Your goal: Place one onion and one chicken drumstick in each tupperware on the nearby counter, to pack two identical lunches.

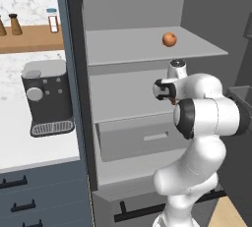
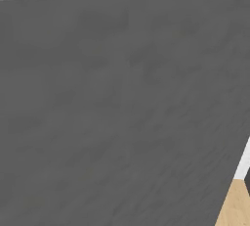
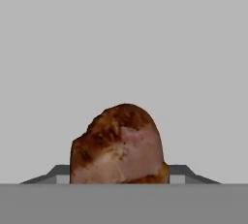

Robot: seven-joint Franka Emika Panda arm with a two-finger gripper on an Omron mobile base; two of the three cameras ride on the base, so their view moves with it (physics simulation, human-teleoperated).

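A browned chicken drumstick (image 3: 118, 143) lies on a pale grey fridge shelf, right in front of the hand camera. My gripper (image 3: 118, 175) is around it, a fingertip (image 3: 59, 172) pressed against each side. In the left base view my arm reaches into the open fridge at its middle shelf (image 1: 123, 98), and my own hand hides the fingers. An orange-brown onion (image 1: 169, 39) sits on the shelf above, to the right. The white counter (image 1: 29, 147) lies left of the fridge. The tupperware is out of view.
A dark coffee machine (image 1: 47, 98) stands on the counter beside the fridge wall. Bottles sit on a wooden wall shelf (image 1: 29, 37) above it. A fridge drawer (image 1: 142, 140) lies below my arm. A grey door panel (image 2: 122, 102) stands close to the right base camera.
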